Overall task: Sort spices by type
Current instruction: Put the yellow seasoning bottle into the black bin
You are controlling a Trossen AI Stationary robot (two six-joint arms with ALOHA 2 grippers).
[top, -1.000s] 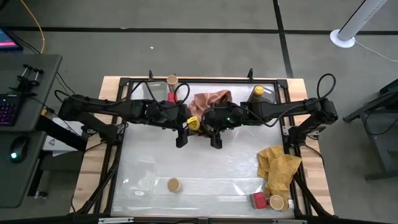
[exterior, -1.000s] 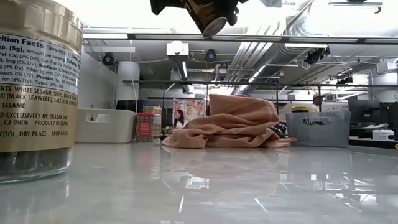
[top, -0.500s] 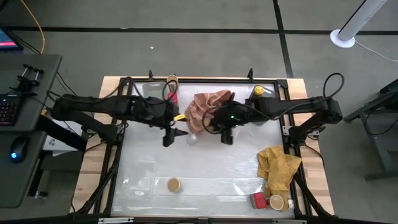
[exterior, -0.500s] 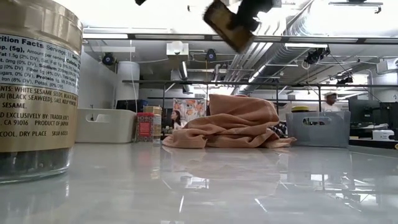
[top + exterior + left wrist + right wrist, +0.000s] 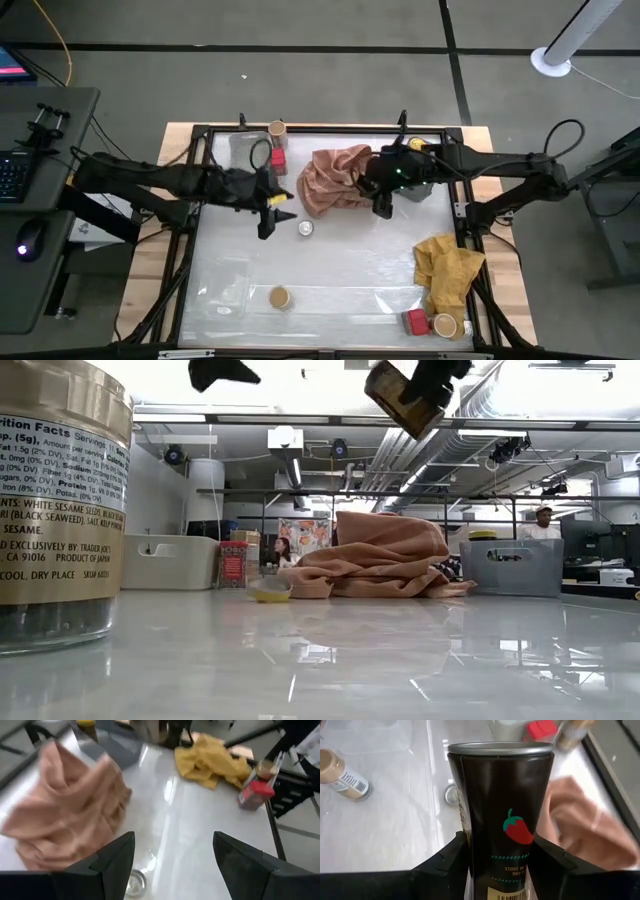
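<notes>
The right claw (image 5: 497, 870) grips a dark cylindrical chilli-label jar (image 5: 502, 815) above the crumpled pink cloth (image 5: 335, 178); the left claw (image 5: 172, 860) hangs released left of it.

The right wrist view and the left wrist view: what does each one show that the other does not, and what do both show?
Only the right wrist view shows the dark jar with a red chili picture, held in the right gripper, and a tan-lid jar standing on the table. Only the left wrist view shows the yellow cloth and the open left gripper. Both show the pink cloth and the small round lid on the white table.
</notes>
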